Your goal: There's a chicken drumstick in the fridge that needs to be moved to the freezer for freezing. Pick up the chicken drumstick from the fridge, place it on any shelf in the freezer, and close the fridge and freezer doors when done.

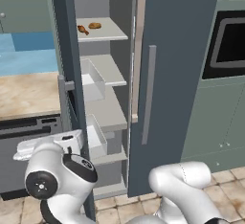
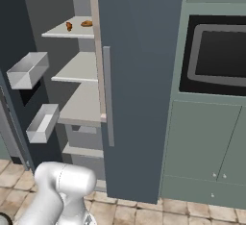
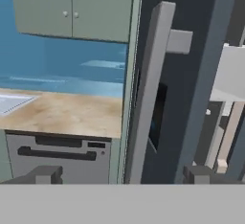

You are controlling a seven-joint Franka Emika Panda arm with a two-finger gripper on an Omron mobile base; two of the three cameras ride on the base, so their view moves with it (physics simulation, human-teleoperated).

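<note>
Gripper (image 3: 120, 175) jaws wide apart, empty, facing freezer door (image 3: 191, 98) handle (image 3: 148, 94). Drumstick (image 1: 83, 29) on top shelf (image 1: 112, 31) beside bun (image 1: 94, 25). No readable writing.

Arm folded low, elbow at 7 o'clock in left base view, forearm reaching toward 9 o'clock. Hand (image 3: 119, 175) empty, fingers (image 3: 45, 174) spread wide, tips level, nothing between them.

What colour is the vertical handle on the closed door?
Grey, on the slate-blue closed door; the handle shows best in the left base view.
</note>
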